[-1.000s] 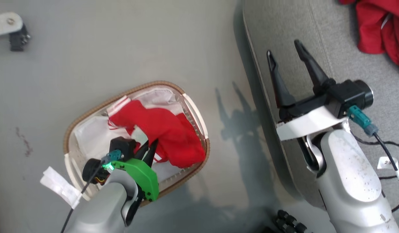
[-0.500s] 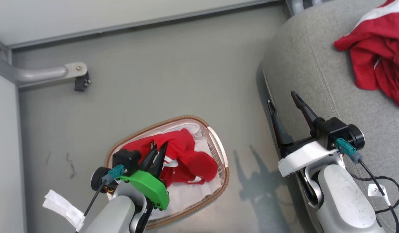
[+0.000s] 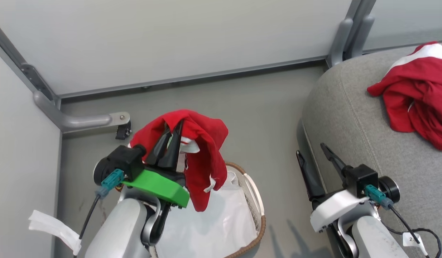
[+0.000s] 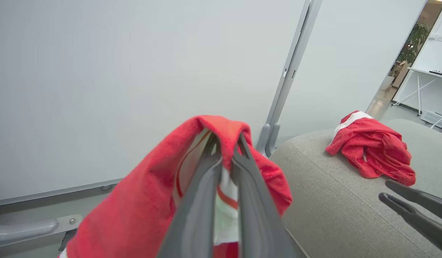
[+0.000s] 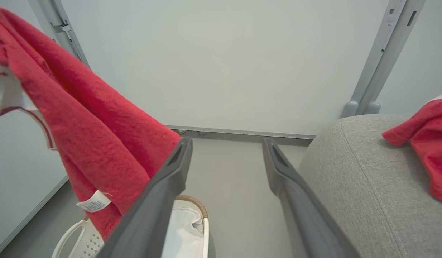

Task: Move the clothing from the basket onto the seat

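Lifted since a second ago: the red garment [image 3: 203, 154] was lying in the basket [image 3: 256, 200] with the left claw [image 3: 173, 125] sunk into it. It now hangs in the air above the basket. The head camera has also tilted up, so wall and seat sit differently in frame.

Garment: red cloth with a white panel and thin stripe trim. It is draped over the left claw's fingertips and falls on the side facing the right claw [image 3: 311, 149]. A white care label [image 3: 209, 184] dangles near the lower hem.

Left claw: jaws nearly together, pinching a fold of the garment. The left wrist view shows cloth capping both tips.

Basket: beneath the left claw, under the hanging hem. Its white fabric liner [image 3: 214, 222] shows inside the brown woven rim.

Right claw: well off to the left claw's right, jaws wide, gripping nothing. It hovers at the near edge of the grey seat [image 3: 350, 118].

A second red garment [image 3: 418, 104] lies crumpled on the seat, beyond the right claw's fingertips and to its right.

Surroundings: pale wall panels [image 3: 192, 39] ahead of both claws and grey floor [image 3: 264, 107] between them. A grey metal bracket [image 3: 88, 122] sits on the floor to the left claw's left.
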Controlling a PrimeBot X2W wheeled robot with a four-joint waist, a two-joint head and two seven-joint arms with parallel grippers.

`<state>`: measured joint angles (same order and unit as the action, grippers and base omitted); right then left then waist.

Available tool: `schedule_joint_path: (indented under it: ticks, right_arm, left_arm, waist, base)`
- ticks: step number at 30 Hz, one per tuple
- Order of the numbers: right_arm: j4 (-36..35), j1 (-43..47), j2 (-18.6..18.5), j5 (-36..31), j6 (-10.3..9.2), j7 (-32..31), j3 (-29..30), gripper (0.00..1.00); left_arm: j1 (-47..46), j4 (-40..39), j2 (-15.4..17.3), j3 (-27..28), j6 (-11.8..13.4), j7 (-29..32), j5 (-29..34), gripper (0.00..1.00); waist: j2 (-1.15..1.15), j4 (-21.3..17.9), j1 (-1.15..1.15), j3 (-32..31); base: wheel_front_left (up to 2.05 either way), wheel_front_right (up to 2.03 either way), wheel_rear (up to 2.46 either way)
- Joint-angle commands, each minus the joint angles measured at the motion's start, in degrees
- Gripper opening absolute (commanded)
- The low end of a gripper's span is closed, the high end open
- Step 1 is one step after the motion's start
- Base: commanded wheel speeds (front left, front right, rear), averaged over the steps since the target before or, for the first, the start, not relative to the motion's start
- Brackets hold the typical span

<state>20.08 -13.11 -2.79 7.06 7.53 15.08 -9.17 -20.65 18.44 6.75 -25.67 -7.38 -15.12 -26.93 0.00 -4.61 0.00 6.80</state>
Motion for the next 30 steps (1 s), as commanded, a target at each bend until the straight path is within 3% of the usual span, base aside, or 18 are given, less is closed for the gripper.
schedule_joint_path:
  ticks: [1, 13, 19, 30]
  right_arm:
    - [0.23, 1.25, -0.24, -0.07, -0.08, 0.13, -0.08, 1.00]
    - [2.07, 4.42, -0.23, 0.10, -0.08, 0.13, -2.91, 1.00]
    - [2.18, 3.78, -0.23, 1.71, -0.08, 0.13, -10.85, 1.00]
    - [5.99, -7.10, -0.27, 2.96, -0.08, 0.14, -22.61, 1.00]
  left_arm:
    - [-1.07, -0.91, 0.04, 0.58, -0.14, -0.04, 0.92, 0.00]
    - [-3.13, -5.05, -0.80, 0.68, -0.14, -0.04, 2.39, 0.00]
    - [-3.53, -6.14, -1.58, -0.69, -0.14, -0.04, 3.05, 0.00]
    - [-5.01, -6.01, -2.97, -5.76, -0.14, -0.04, 2.05, 0.00]
  waist:
    - [0.00, 0.68, 0.00, -2.06]
    - [0.00, 1.18, 0.00, -5.46]
    - [0.00, 2.99, 0.00, -5.76]
    - [0.00, 7.78, 0.00, -5.14]
  base:
    - [0.00, 0.00, 0.00]
    - [0.00, 0.00, 0.00]
    - [0.00, 0.00, 0.00]
    - [0.00, 0.00, 0.00]
